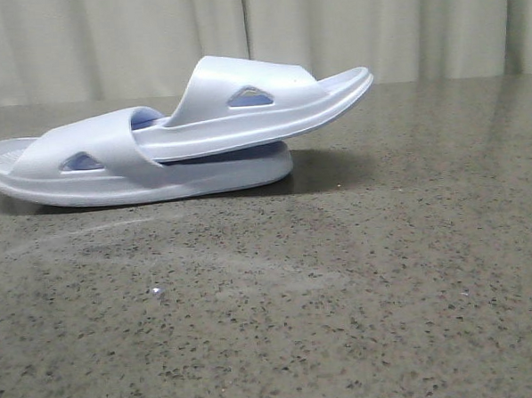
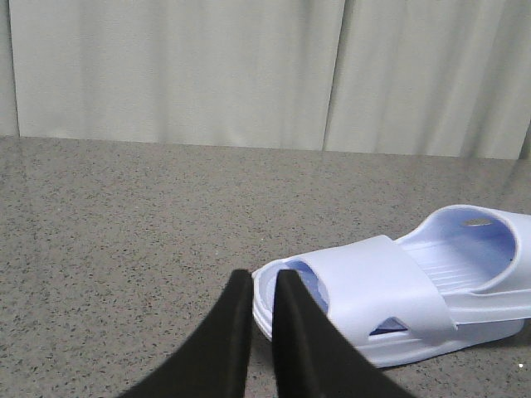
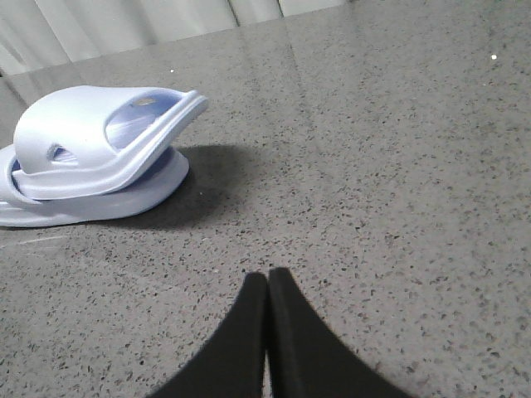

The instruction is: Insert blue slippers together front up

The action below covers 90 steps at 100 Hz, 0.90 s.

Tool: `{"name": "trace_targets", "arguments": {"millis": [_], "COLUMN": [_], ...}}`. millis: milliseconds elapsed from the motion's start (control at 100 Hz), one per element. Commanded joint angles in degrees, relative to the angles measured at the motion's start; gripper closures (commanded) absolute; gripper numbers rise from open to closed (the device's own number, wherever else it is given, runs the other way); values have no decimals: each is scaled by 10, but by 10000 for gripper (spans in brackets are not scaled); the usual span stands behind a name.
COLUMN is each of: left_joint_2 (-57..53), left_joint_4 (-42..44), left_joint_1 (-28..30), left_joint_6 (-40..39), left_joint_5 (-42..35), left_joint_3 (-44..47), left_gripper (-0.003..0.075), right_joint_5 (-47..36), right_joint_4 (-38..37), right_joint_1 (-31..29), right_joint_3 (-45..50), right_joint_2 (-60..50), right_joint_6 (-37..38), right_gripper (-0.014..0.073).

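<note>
The two pale blue slippers lie nested at the back left of the table. The lower slipper [image 1: 95, 163] lies flat. The upper slipper [image 1: 244, 111] is pushed under its strap and rises to the right, its free end off the table. Neither gripper shows in the front view. In the left wrist view my left gripper [image 2: 264, 275] has a narrow gap between its fingers, holds nothing, and sits just in front of the lower slipper's [image 2: 373, 286] end rim. My right gripper [image 3: 267, 275] is shut and empty, well away from the slippers [image 3: 83, 133].
The speckled grey stone table [image 1: 360, 292] runs back to a pale curtain [image 1: 417, 22]. A small white fleck [image 1: 158, 292] lies on the table in front of the slippers.
</note>
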Motion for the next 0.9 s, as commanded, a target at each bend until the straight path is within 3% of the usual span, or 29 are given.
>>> {"name": "trace_targets", "arguments": {"millis": [0, 640, 710, 780, 890], "left_joint_2": [3, 3, 0, -5, -33], "left_joint_4": [-11, -11, 29, 142, 415], "left_joint_1": [-5, -5, -2, 3, 34], "left_joint_6": [1, 1, -7, -86, -389], "left_joint_5": [7, 7, 5, 5, -1], "left_joint_3": [-15, -14, -14, -14, -9], "left_gripper": [705, 705, 705, 705, 705], "right_joint_5": [0, 0, 0, 0, 0], "right_joint_4": [3, 3, 3, 3, 3], "right_joint_1": [0, 0, 0, 0, 0], "right_joint_3": [-15, -15, -15, -15, -15], "right_joint_2": [-1, -1, -1, -1, -1], "right_joint_6": [-6, -6, -6, -6, -6], "right_gripper": [673, 673, 673, 673, 673]}}
